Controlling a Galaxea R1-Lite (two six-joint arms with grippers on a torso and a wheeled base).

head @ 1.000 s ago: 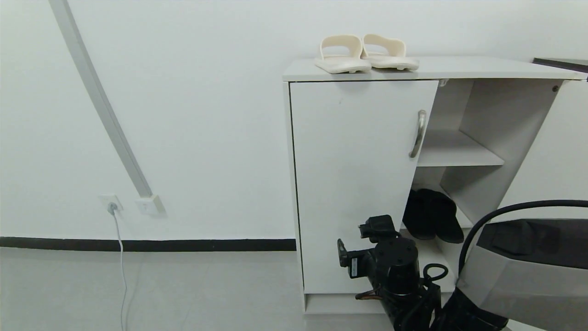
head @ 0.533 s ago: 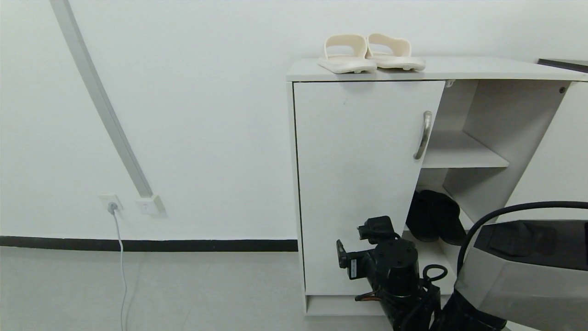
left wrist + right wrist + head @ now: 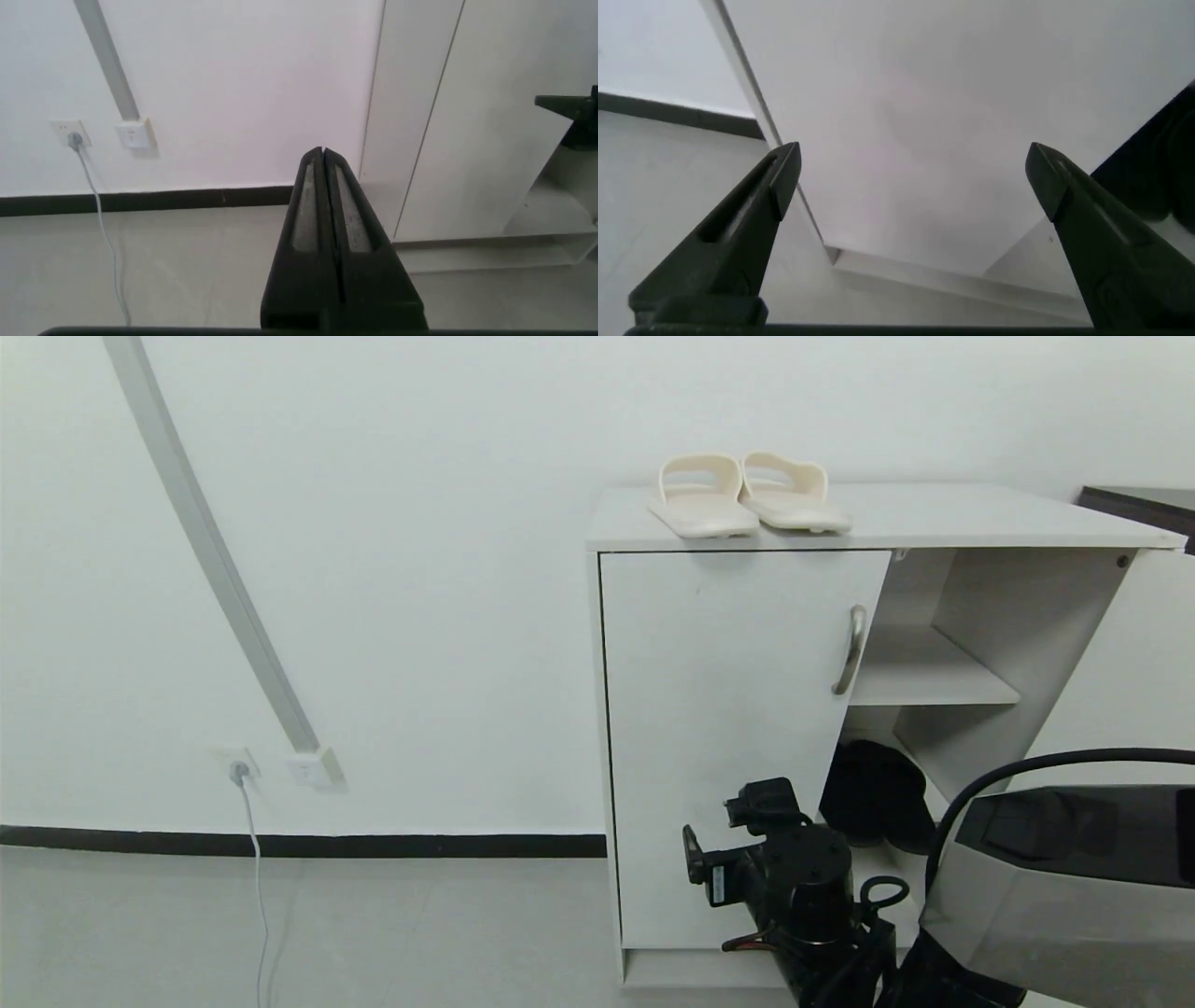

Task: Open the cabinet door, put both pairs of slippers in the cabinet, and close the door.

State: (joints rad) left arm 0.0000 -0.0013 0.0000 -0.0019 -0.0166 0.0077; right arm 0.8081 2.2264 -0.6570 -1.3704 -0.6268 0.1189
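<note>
Looking at the head view, the cream slippers (image 3: pixel 747 497) sit side by side, touching, on top of the cabinet (image 3: pixel 980 518) in the upper middle of the frame. Their near ends are right at the front edge, above the shut left door (image 3: pixel 728 747). The black slippers (image 3: pixel 878 793) are already inside on the lower shelf in the open right half, partly hidden behind that door's edge. So by my read 1 pair is done and 1 is left.

Handling guess: the cream pair looks like molded foam or soft rubber, so light, bendy, not fragile, and probably a bit grippy rather than slick. Squeeze a sole flat and it'll likely just flex. I'd go for the wide strap arch, or pinch the 2 inner edges where they touch to lift both at once. Being that light, they could skid on the smooth top if nudged sideways, so I'd come straight down.

As for the arms, the left gripper (image 3: pixel 322 215) has its fingers pressed together with nothing between them, out over the floor beside the cabinet. The right gripper (image 3: pixel 912 159) is spread wide, holding nothing, close up to the white door front, low down. To me the middle shelf (image 3: pixel 924 672) above the black pair looks like the natural spot.
</note>
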